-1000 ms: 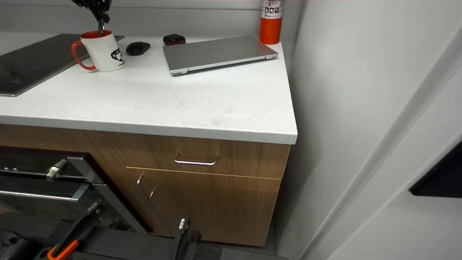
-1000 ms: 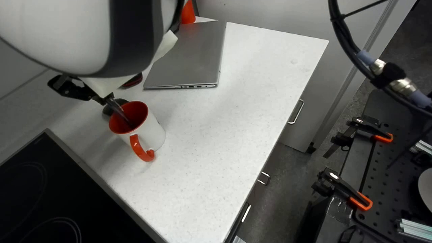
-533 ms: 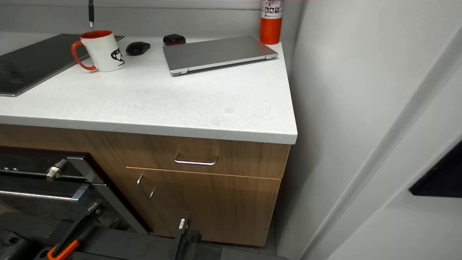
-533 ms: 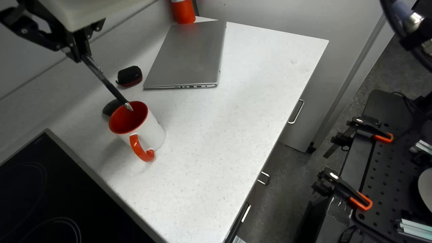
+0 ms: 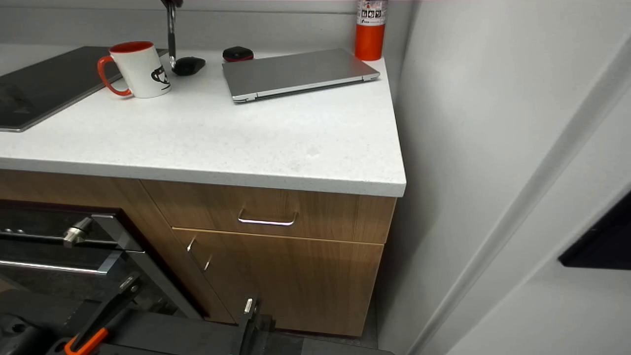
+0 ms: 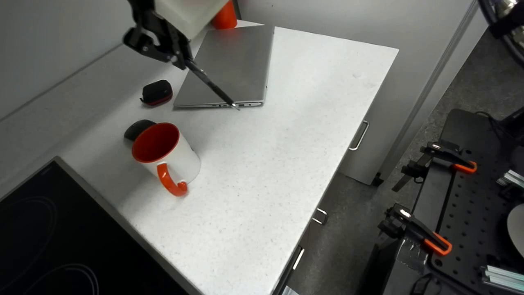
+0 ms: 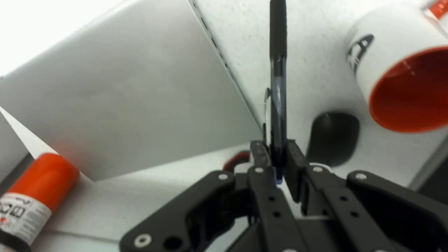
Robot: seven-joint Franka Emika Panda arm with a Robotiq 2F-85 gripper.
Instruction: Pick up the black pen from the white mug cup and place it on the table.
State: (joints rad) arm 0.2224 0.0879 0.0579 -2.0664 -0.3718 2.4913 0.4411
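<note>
My gripper point(image 7: 275, 148) is shut on the black pen point(image 7: 279, 84), holding it by its clip end. In an exterior view the gripper point(image 6: 183, 61) is raised over the counter, and the pen point(image 6: 211, 85) slants down, its silver tip in front of the laptop's edge. The pen also shows in an exterior view point(image 5: 171, 42), hanging right of the mug. The white mug cup point(image 6: 184, 164) with red handle stands upright on the white table point(image 6: 254, 180), apart from the pen. It shows too in an exterior view point(image 5: 140, 74) and at the right of the wrist view point(image 7: 392, 45).
A grey closed laptop point(image 6: 233, 61) lies at the back. A black mouse point(image 5: 188, 66) lies beside the mug, and a small black-and-red case point(image 6: 157, 92) is near the wall. A red canister point(image 5: 369, 42) stands in the corner. A black cooktop point(image 6: 53, 237) borders the mug's side.
The pen, inside the mug a second ago, was lifted out. My gripper has carried it sideways from above the mug toward the laptop. The mug has not moved.
</note>
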